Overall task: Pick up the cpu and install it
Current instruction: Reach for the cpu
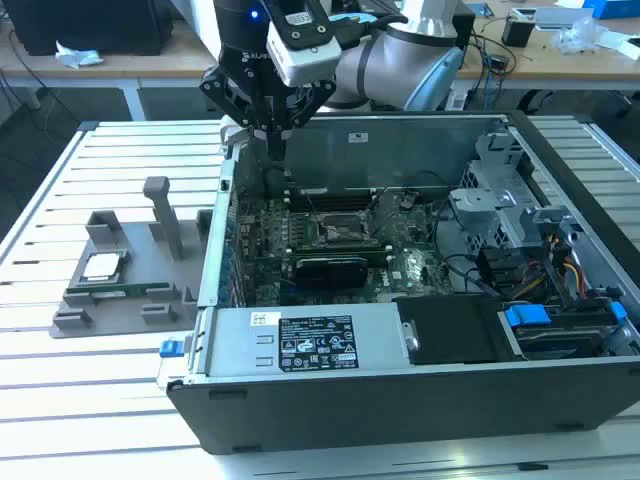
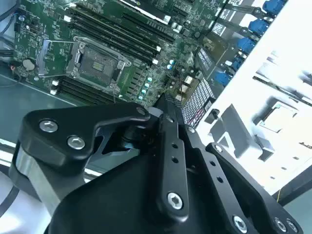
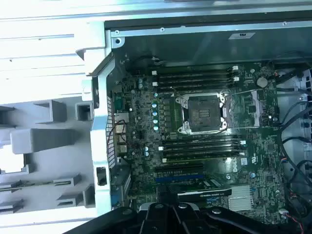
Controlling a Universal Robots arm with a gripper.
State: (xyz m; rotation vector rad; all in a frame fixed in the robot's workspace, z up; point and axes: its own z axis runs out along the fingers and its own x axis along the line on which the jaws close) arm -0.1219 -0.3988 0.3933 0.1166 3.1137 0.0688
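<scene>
pincer [image 1: 275, 150] closed, empty | above open case [image 1: 400, 412] | cpu [image 1: 103, 266] in grey tray [image 1: 110, 318]

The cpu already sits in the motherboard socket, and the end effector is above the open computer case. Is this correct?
No. In the exterior view the cpu lies on the grey holder outside the computer case; the end effector is above the open case.

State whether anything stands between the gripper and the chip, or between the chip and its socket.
A grey upright post stands roughly between the gripper and the chip. The case's side wall rises between chip and socket, which looks empty.
</scene>
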